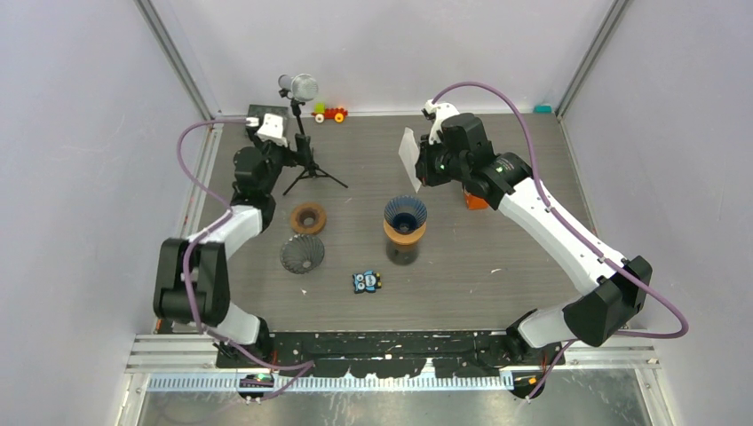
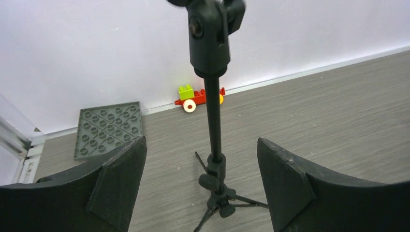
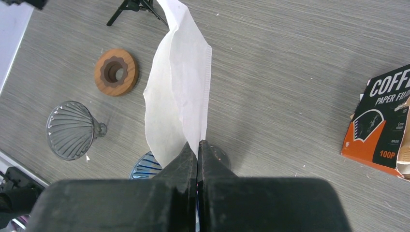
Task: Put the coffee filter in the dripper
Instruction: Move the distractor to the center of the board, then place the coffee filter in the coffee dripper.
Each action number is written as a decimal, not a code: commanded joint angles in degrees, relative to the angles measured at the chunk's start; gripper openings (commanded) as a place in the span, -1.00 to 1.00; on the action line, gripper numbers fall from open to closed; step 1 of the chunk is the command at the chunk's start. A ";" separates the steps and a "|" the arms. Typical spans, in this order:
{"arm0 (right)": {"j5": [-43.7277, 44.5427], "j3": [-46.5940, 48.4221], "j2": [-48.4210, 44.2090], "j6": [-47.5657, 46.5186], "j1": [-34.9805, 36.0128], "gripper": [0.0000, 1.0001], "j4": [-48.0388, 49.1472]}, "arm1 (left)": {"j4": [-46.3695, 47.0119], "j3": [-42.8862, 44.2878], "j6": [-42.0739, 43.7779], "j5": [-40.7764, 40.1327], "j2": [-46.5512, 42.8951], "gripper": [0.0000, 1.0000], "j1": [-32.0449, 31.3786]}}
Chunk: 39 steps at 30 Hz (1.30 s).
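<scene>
My right gripper [image 3: 198, 145] is shut on a white paper coffee filter [image 3: 181, 92], holding it by one edge in the air; from the top view the filter [image 1: 408, 153] hangs behind and above the blue ribbed dripper [image 1: 405, 214]. That dripper sits on a brown collar atop a dark glass carafe at table centre; its rim peeks out under the filter in the right wrist view [image 3: 145, 166]. My left gripper [image 2: 200, 174] is open and empty, far left, facing a microphone stand [image 2: 215, 145].
A clear glass dripper [image 1: 302, 254] stands upright left of centre, with a wooden ring [image 1: 308, 217] behind it. An orange filter box [image 3: 382, 125] lies right of the carafe. An owl toy [image 1: 366, 281], a toy car [image 1: 330, 113] and a grey baseplate [image 2: 109, 128] are also there.
</scene>
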 commanded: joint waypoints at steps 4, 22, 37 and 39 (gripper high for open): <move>0.35 2.55 -0.42 2.29 -0.13 -0.99 0.81 | -19.17 -6.06 -6.01 3.87 -18.11 0.74 0.15; 6.16 6.94 3.70 13.19 3.30 -0.99 -0.82 | -47.93 5.16 -13.36 10.62 -24.67 0.37 -22.67; 4.29 -0.69 -2.47 20.78 0.09 -0.99 4.17 | -62.03 27.41 -3.59 -3.36 -10.72 0.39 -37.80; 3.15 -1.57 -3.51 21.68 -1.20 -0.99 4.50 | -63.27 29.31 -2.97 -4.52 -9.28 0.39 -38.77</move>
